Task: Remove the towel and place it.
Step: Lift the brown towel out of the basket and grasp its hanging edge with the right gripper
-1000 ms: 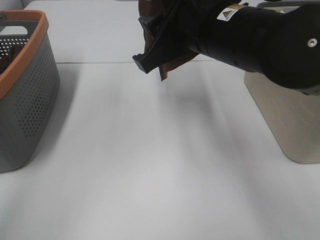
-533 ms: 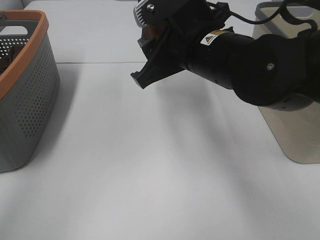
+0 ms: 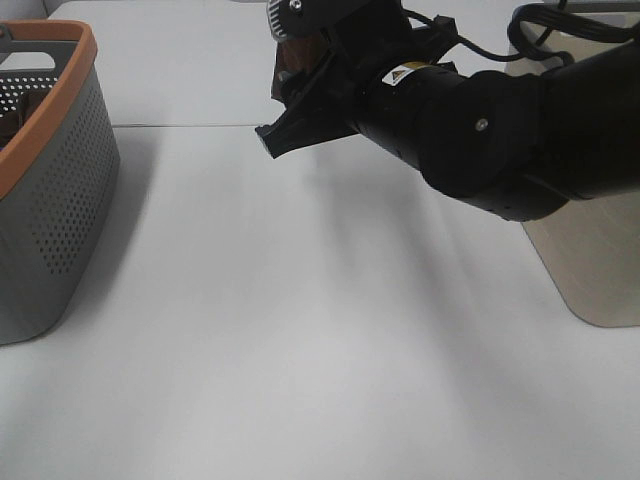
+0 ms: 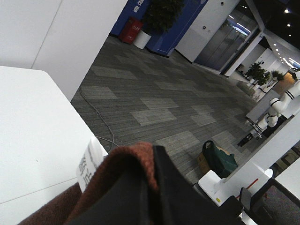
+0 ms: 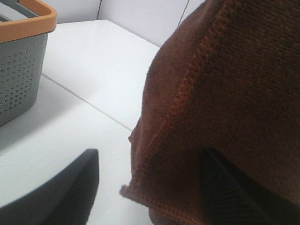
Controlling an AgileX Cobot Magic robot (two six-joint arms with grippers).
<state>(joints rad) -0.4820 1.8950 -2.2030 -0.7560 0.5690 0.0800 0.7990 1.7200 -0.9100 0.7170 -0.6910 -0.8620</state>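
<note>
From overhead I count two baskets, the orange-rimmed basket [image 3: 50,180] at left and the pale basket [image 3: 590,270] at right, and one right arm [image 3: 480,130] across the upper middle. A scrap of the towel [image 3: 293,52] shows at top centre; the flap hanging lower a second ago is gone.

On the left wrist view, the left gripper [image 4: 140,199] is clamped on brown terry bearing one white tag [image 4: 89,161].

On the right wrist view, the right gripper [image 5: 150,187] has its fingers spread, with the stitched hem hanging between them.

the high camera looks steeply down on the white bench [image 3: 300,330], basket [image 3: 60,200] at nine o'clock. the right wrist camera hangs right against the towel [image 5: 225,93], sharing that basket and bench. the left wrist camera peers past the towel toward a hall floor [image 4: 154,103].
</note>
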